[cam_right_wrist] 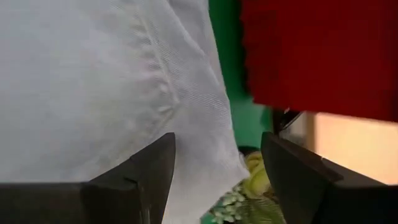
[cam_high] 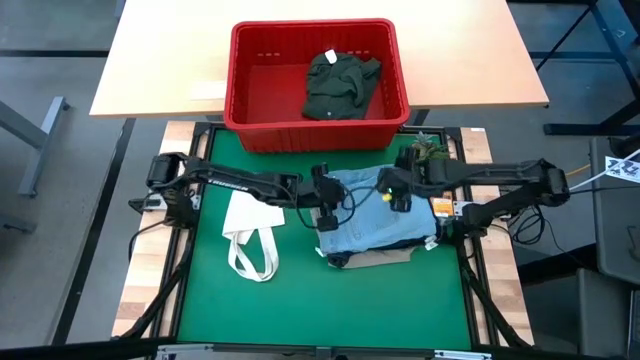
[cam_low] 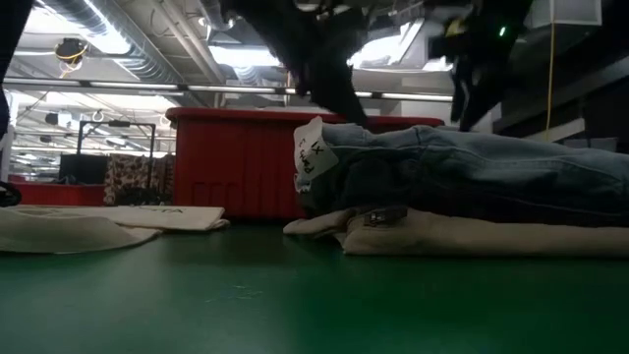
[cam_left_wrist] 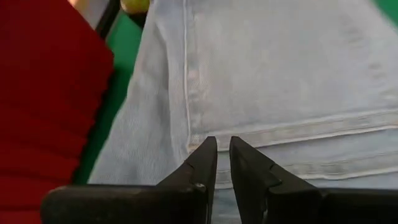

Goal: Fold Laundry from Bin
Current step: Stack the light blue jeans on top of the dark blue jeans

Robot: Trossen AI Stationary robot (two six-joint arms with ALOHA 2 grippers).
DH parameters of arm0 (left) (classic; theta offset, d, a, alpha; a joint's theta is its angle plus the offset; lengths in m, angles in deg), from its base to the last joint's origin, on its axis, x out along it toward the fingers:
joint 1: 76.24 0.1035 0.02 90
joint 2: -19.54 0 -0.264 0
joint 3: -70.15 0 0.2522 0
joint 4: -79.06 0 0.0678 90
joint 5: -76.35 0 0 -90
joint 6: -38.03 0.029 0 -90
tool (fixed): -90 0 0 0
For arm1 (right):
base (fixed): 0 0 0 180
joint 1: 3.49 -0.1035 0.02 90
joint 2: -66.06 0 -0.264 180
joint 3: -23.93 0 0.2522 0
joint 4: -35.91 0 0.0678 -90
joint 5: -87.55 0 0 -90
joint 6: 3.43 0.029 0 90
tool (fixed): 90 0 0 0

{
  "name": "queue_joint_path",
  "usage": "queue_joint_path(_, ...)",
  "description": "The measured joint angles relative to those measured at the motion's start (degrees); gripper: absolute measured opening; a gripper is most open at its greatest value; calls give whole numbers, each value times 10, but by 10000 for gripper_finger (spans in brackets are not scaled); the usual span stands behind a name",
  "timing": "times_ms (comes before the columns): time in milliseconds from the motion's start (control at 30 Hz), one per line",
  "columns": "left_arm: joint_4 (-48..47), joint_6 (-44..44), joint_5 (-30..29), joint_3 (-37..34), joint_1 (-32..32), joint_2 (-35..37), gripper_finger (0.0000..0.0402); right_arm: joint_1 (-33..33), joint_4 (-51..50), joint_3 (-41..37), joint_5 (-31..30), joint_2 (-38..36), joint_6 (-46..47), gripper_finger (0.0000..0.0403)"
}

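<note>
Both hands hover over the folded light blue denim jeans [cam_high: 375, 212], stacked on beige trousers [cam_high: 385, 257] on the green worktop [cam_high: 300, 300], apparently to neaten the fold: left hand [cam_high: 327, 207] nearly together, right hand [cam_high: 395, 197] wide apart, while a dark olive-green garment [cam_high: 340, 83] waits in the large red plastic bin [cam_high: 240, 70].

Grey floor [cam_high: 60, 200] all round, light wooden tabletop [cam_high: 160, 60] beyond the green mat [cam_high: 300, 310]. Overhead, silver ducts [cam_low: 128, 49] and bright ceiling lights [cam_low: 236, 54].
</note>
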Motion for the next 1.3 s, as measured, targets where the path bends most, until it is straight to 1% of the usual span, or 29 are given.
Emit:
queue_joint_path(100,-4,-10,6,0,14,-25,41,49,30,-39,34,0,-3,239)
queue_joint_path(233,-7,-12,8,0,27,-63,41,92,69,-98,57,0,-11,239)
queue_joint_path(400,-4,-12,5,3,31,-102,41,119,157,-167,86,-1,-18,239)
queue_joint_path(567,-5,-12,3,3,31,-112,41,123,221,-207,105,-2,-30,239)
queue_joint_path(733,-8,-12,3,3,31,-112,41,123,219,-209,104,-4,-30,239)
queue_joint_path(833,-8,-12,3,2,30,-111,41,122,216,-209,87,-12,-29,239)
queue_joint_path(1000,-13,-11,7,0,28,-90,41,122,189,-203,83,-39,-29,239)
queue_joint_path(1133,-18,-11,8,-2,28,-60,41,122,134,-167,80,-58,-31,239)
queue_joint_path(1300,-10,-11,8,-2,26,-25,41,122,66,-99,77,-67,-30,239)
